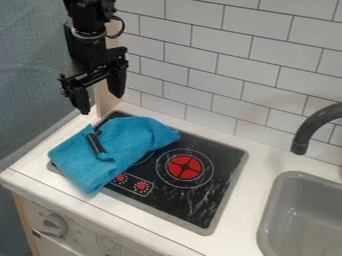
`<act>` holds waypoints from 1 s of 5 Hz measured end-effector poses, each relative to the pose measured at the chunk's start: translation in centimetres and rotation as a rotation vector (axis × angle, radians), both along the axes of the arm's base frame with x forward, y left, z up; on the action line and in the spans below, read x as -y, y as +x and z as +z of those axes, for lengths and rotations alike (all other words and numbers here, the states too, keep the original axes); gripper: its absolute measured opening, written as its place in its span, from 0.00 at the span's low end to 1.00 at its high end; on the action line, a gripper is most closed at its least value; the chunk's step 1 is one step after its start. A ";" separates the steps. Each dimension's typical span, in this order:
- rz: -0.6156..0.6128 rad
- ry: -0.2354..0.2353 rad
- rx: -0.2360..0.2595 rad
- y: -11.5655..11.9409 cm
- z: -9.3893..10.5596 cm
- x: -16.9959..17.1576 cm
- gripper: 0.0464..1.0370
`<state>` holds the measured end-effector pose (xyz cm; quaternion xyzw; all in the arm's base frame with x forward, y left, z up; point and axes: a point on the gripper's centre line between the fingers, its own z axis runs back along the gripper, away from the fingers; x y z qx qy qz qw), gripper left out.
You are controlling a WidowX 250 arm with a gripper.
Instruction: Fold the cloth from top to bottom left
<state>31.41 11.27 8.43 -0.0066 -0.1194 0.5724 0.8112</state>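
Fingers (117,82) stand well apart, pointing down above the far edge of the stovetop (224,155), at about eleven o'clock from its middle. Below them, the blue cloth (137,137) lies rumpled across the stovetop's ten o'clock side, spilling onto the counter (244,200) toward nine. On it sits a dark strip (95,143), perhaps a handle, though its shape is hard to read.

You have black stovetop (227,160) set in white counter (247,200), red-centred burner (184,167) and two red dials (141,186) on it. At your view's right, grey sink (267,215), dark curved faucet (314,125) above. Behind, white tiled wall (200,65). Grey knob (56,225) on counter's front, lower left. Small dark bar (95,143) over stovetop's left part.
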 end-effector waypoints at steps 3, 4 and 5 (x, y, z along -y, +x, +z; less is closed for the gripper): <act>0.015 -0.061 -0.033 2.4 -1.1 3.2 0.96; -0.004 -0.105 -0.012 4.5 -2.0 4.7 0.96; -0.089 -0.082 -0.008 6.6 -3.3 6.7 0.96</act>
